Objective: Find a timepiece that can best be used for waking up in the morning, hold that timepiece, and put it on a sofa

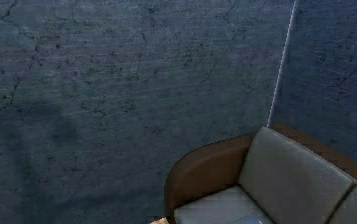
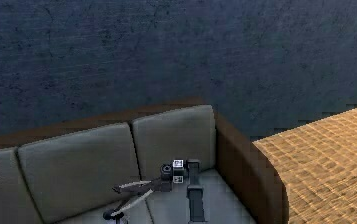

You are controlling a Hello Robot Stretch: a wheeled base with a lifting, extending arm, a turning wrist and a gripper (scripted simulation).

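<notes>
A sofa (image 2: 81,165) with grey cushions and a brown frame runs along the dark wall in the arm side view. Its rounded end also appears at the forward view's lower right, sofa (image 1: 286,175). My arm (image 2: 196,203) rises from the bottom edge over the seat cushion. The gripper (image 2: 118,199) points toward the arm side view's left, low over the seat. A small dark blob (image 2: 111,212) lies at the tip of the lower finger, against the cushion. I cannot tell whether the gripper holds anything.
Dark blue-grey walls (image 1: 116,90) stand close behind the sofa and meet in a corner (image 1: 283,70). Tan woven floor (image 2: 326,160) lies past the sofa's brown armrest (image 2: 248,160) at the arm side view's right.
</notes>
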